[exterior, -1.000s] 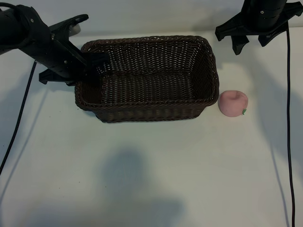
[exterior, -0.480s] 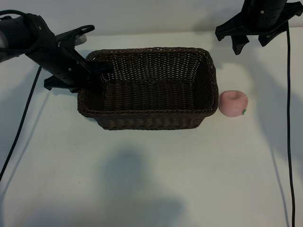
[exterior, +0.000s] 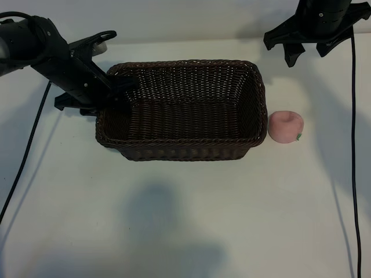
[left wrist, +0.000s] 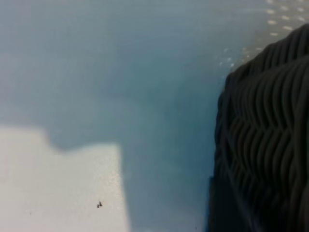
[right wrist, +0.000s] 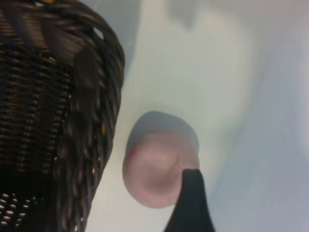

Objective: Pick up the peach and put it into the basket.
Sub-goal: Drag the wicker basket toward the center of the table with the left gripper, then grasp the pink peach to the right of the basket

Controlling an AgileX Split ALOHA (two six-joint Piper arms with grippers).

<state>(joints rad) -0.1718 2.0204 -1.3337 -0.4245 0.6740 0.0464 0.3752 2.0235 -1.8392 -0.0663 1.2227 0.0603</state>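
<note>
Exterior view: left gripper (exterior: 119, 92) at dark-brown woven wicker basket (exterior: 181, 110) left rim, grip state cannot be told | right gripper (exterior: 307, 53) jaws apart, hovering | small pale-pink round peach (exterior: 285, 126) on white table (exterior: 191, 214) just beside basket's right end

From my station I see a plain white table (exterior: 185, 220) with soft grey shadows across it. A black cable (exterior: 23, 150) trails down its left side, and another black cable (exterior: 353, 145) runs down the right.
</note>
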